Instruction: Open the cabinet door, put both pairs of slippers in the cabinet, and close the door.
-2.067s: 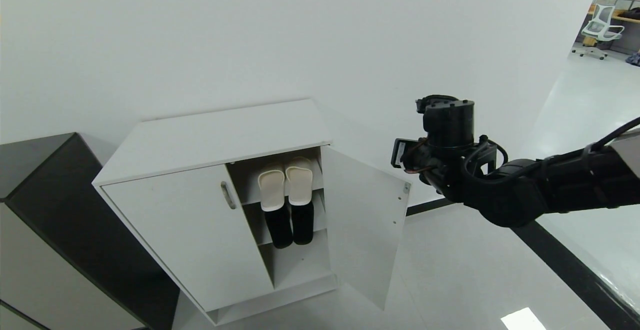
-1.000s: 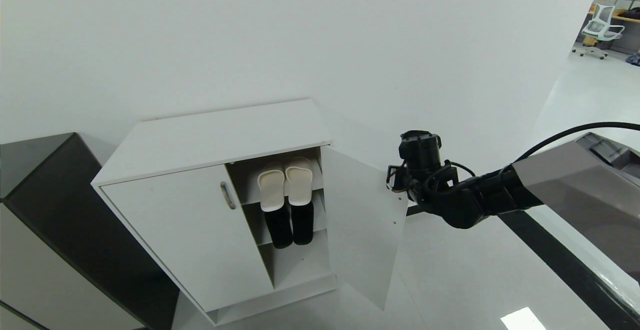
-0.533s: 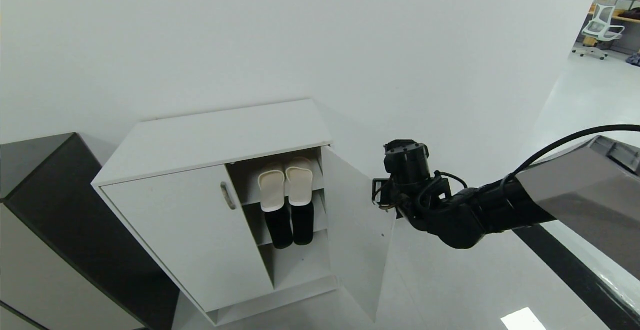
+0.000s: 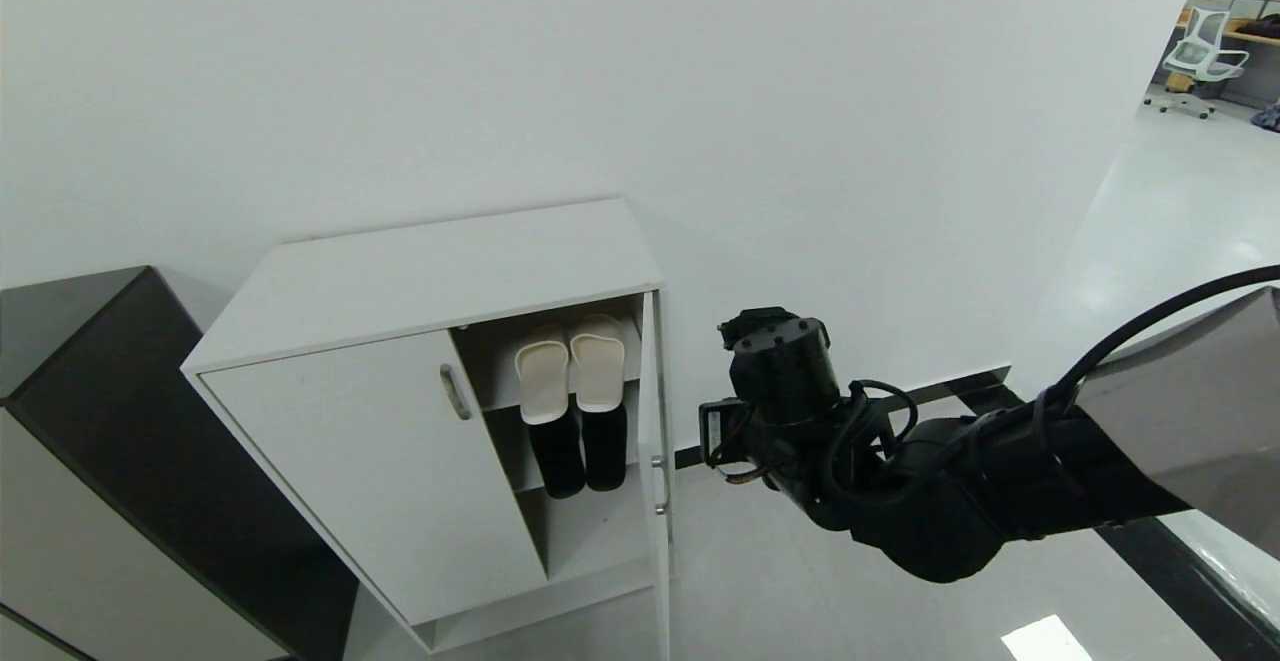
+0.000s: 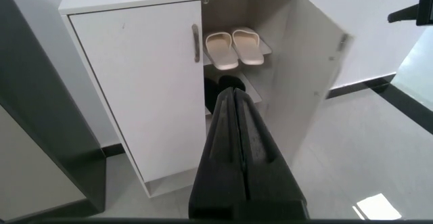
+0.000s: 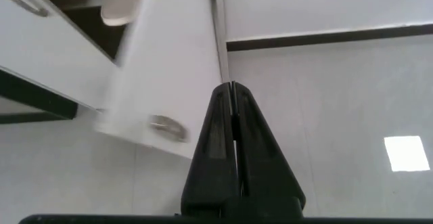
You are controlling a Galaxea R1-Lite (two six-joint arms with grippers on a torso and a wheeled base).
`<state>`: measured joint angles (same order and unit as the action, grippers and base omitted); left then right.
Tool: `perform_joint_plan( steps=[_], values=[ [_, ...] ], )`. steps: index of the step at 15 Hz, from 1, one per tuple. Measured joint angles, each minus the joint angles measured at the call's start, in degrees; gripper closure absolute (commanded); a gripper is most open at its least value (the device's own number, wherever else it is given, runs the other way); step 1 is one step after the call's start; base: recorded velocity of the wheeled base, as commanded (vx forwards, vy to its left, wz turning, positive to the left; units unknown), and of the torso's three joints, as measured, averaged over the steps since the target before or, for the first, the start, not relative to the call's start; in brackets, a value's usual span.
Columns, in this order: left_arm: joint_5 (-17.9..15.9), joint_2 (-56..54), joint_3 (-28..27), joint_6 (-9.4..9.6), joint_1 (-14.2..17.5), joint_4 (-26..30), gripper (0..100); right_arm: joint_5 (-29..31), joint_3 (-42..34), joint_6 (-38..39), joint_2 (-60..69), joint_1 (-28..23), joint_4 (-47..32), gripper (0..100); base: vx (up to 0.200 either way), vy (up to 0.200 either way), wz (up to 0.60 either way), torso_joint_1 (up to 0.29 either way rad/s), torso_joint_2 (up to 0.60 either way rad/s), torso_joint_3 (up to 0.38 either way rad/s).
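1. The right claw (image 4: 714,438) has dropped from high beside the open door and moved in toward the right front edge of the cabinet (image 4: 430,271).
2. The right door (image 4: 652,411) has swung from wide open to roughly edge-on, so its handle (image 4: 659,484) now shows.

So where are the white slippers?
Head view: the white slippers lie on the cabinet's top shelf, in its open right half, directly above the black slippers.

Black slippers (image 5: 215,92) half hidden behind left pincer (image 5: 237,93); door handle (image 6: 166,124) blurred.

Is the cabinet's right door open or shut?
Open: the right door stands out from the cabinet; white slippers and black slippers show inside.
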<state>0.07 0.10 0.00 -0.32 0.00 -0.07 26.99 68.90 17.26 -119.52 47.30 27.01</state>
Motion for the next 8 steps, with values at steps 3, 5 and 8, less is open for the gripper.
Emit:
perform_joint_plan(
  steps=[3, 5, 8],
  values=[
    [0.0, 0.0, 0.0, -0.01, 0.0, 0.0, 100, -3.3, -4.5, -3.4, 1.2, 0.5, 2.2, 100, 0.000, 0.000, 0.00, 0.000, 0.00, 0.000],
    [0.0, 0.0, 0.0, -0.01, 0.0, 0.0, 100, -4.4, -6.5, -4.6, 1.7, 0.6, 4.6, 100, 0.000, 0.000, 0.00, 0.000, 0.00, 0.000],
    [0.0, 0.0, 0.0, -0.01, 0.0, 0.0, 100, -4.7, -7.3, -5.5, 1.8, 0.8, 4.8, 100, 0.000, 0.000, 0.60, -0.001, 0.00, 0.002]
  ],
)
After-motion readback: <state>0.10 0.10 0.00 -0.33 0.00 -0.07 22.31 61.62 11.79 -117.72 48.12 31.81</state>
